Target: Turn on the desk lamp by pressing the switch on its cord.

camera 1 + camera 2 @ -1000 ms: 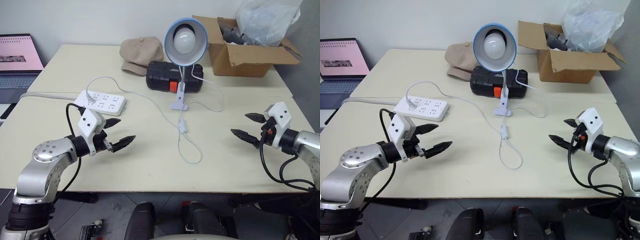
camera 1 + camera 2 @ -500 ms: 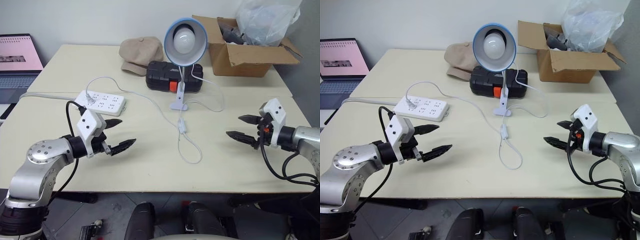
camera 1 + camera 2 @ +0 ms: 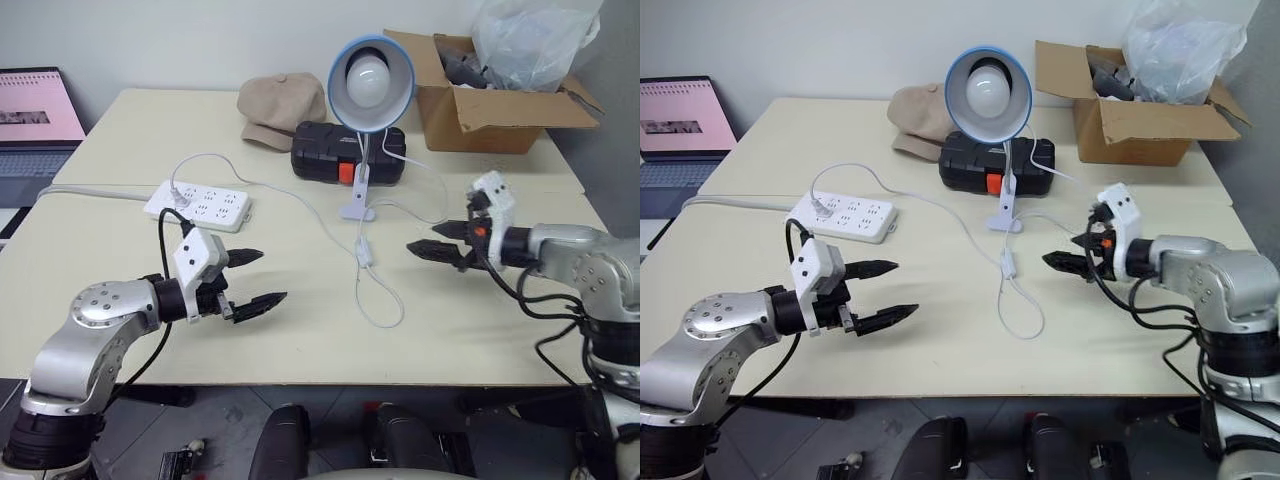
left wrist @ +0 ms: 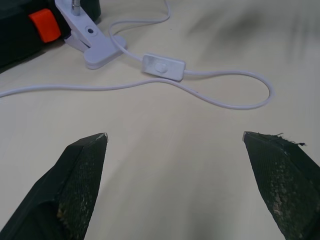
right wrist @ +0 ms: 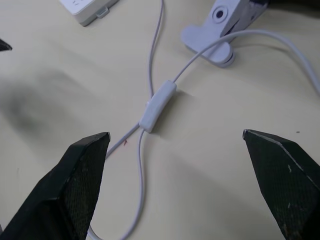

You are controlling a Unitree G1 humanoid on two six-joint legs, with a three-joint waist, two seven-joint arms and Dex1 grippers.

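Cream table against a pale wall. Right gripper hangs well above the tabletop, fingers spread wide, nothing in them, tips aimed at the switch just beside it. Left gripper is also wide open and empty, further off on the other side. The cord loops toward the near edge; the desk lamp stands clipped just behind the switch, bulb unlit.

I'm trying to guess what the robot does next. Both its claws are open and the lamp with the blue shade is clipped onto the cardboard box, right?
Not quite. The desk lamp isn't clipped to the cardboard box; its white clip base rests on the table, in front of the black case, as the left eye view shows. Both the left gripper and right gripper are open.
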